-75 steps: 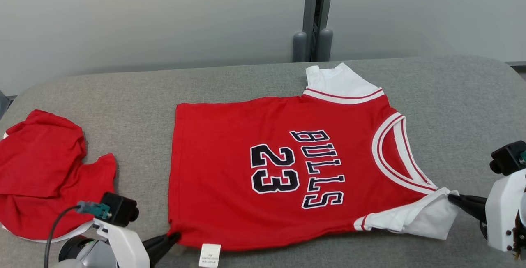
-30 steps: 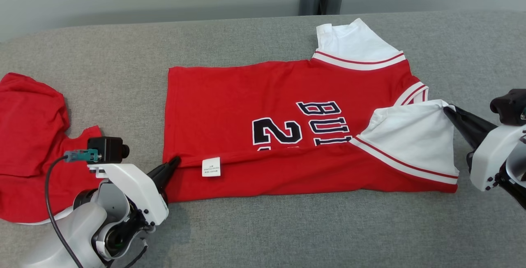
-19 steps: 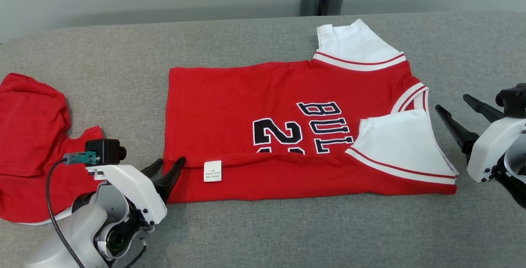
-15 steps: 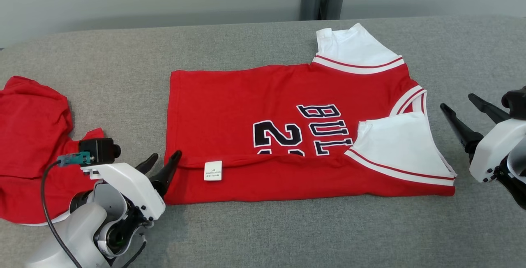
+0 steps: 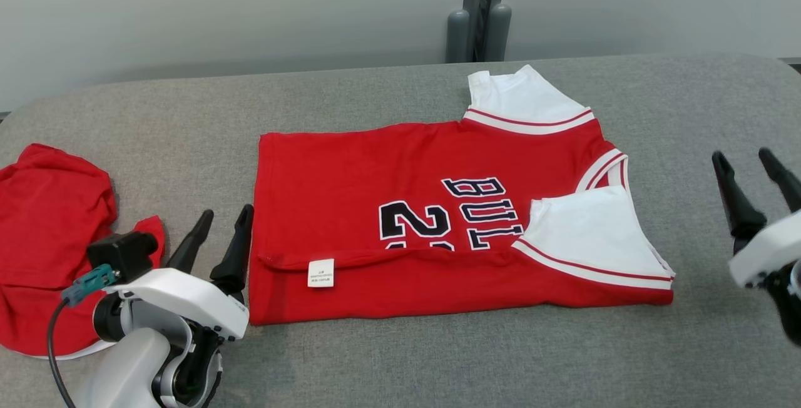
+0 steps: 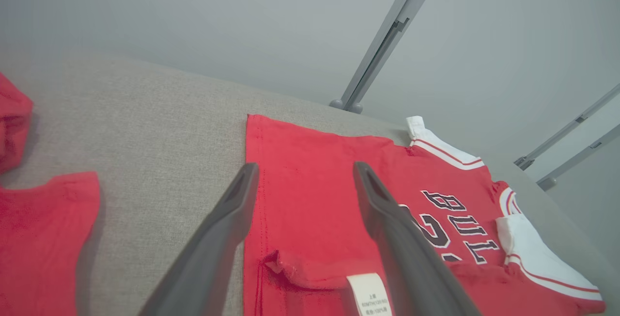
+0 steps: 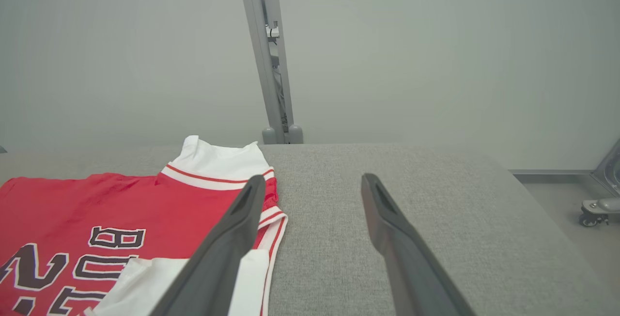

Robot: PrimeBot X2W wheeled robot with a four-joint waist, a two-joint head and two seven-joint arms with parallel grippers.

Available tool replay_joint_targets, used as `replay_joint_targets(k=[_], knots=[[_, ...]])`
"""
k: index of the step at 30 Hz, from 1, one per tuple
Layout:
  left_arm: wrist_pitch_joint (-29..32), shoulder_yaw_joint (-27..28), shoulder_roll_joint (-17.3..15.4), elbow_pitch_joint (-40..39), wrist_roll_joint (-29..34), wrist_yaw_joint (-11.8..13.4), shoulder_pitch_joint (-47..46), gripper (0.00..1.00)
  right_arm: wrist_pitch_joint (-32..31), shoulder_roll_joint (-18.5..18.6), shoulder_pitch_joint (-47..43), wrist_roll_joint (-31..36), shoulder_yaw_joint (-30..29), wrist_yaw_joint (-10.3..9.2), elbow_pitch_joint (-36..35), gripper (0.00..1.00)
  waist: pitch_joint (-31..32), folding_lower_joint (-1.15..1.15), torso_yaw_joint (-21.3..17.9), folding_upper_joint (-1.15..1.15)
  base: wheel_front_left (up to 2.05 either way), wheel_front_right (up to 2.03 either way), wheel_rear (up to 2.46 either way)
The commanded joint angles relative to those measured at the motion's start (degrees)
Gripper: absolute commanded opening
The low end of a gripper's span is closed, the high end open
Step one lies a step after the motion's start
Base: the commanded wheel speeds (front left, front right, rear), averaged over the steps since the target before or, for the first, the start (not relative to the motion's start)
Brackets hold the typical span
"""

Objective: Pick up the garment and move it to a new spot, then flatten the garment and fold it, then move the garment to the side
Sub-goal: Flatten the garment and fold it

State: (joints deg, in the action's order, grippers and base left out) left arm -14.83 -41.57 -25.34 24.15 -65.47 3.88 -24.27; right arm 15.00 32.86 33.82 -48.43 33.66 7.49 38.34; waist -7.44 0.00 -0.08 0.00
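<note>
Evidently mid-fold: the garment (image 5: 350, 183) has its near edge turned over; left gripper (image 5: 226, 211) and right gripper (image 5: 743, 154) stand jaws apart, empty; the far edge probably comes next.

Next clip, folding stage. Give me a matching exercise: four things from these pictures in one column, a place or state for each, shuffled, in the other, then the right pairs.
Things
1. jersey
2. crumpled red garment
3. care label
4. right claw

Places or states
A. open, apart from the jersey, off its collar end
B. white, on the folded-over flap
C. bunched up at the far left
D. lying flat, near edge folded up onto its front

Pairs: 1-D, 2-C, 3-B, 4-A
</note>
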Motion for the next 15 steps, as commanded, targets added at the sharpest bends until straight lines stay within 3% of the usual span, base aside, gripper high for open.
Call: replay_joint_targets(k=[1,4,8,15], knots=[[-0.3,4.3,1.1,-1.7,4.4,0.9,1.9,1.00,0.3,-2.2,-4.5,3.2,-5.4,0.00,-1.8,1.00,0.5,0.00,-0.1,0.00,0.00,0.00,0.00],[-0.2,11.1,4.2,-4.2,12.5,1.9,7.3,1.00,0.3,-6.4,-11.1,9.4,-13.3,0.00,-5.2,1.00,1.0,0.00,-0.5,0.00,0.00,0.00,0.00],[-0.3,18.3,8.9,-5.9,20.5,1.3,13.1,1.00,0.2,-11.4,-17.7,15.6,-19.7,0.00,-7.7,1.00,1.7,0.00,-0.8,0.00,0.00,0.00,0.00],[-0.3,24.0,15.5,-3.9,30.8,-1.5,18.6,1.00,0.2,-16.7,-22.9,19.7,-23.6,0.00,-7.1,1.00,2.5,0.00,-0.7,0.00,0.00,0.00,0.00]])
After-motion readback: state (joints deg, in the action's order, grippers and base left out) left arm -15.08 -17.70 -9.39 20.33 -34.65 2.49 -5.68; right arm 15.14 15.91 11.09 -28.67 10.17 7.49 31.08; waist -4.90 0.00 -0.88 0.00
